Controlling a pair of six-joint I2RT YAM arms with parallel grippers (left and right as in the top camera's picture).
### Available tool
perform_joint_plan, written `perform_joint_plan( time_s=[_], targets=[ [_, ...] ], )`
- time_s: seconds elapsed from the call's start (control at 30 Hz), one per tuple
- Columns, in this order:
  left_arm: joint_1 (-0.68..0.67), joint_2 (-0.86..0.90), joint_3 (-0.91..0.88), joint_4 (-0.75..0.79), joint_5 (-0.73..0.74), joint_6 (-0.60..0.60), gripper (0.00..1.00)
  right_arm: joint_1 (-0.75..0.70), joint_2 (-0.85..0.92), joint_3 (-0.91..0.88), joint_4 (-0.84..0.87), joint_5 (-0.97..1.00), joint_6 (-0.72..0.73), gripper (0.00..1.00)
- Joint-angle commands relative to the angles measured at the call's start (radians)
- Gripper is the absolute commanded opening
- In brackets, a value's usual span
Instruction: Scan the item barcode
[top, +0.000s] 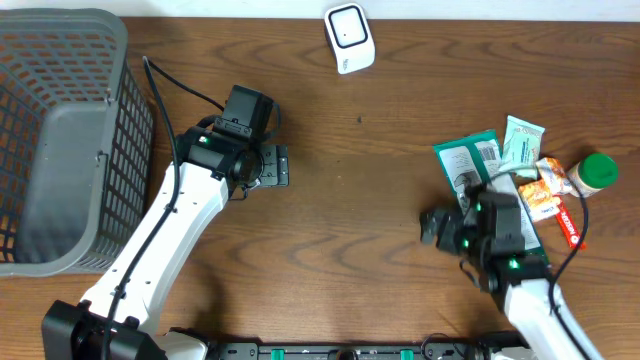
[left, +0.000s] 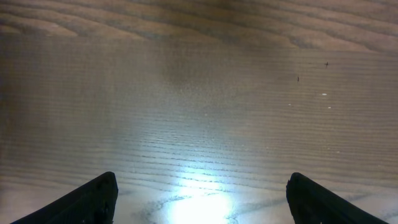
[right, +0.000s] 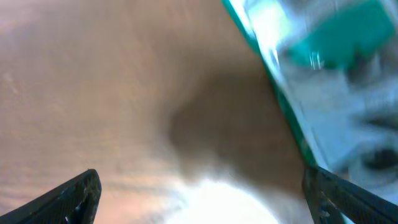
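Where packets (top: 470, 160) crowd right edge, basket (top: 132, 130) fills left, open tabletop (top: 370, 200) between.

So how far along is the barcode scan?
Nothing done yet. Both claws are open and empty: right claw hovers beside the green packet, left claw over bare table. Remaining: pick an item, show its barcode to the white scanner.

No legible text on anything.
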Motion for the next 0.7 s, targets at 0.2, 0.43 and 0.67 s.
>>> perform_joint_plan(
  time_s=[0.2,0.43,0.67],
  targets=[
    [0.002,0.003,0.0,-0.004,-0.013,-0.001,0.87,-0.006,-0.171,-0.299,0.148,0.002,-0.017,0.99],
    [0.002,0.003,0.0,-0.004,-0.013,-0.001,0.87,-0.006,-0.229,-0.307,0.128,0.003,-0.017,0.99],
    [0.002,0.003,0.0,-0.004,-0.013,-0.001,0.87,-0.006,-0.399,-0.31,0.117,0.003,-0.017,0.99]
  ],
)
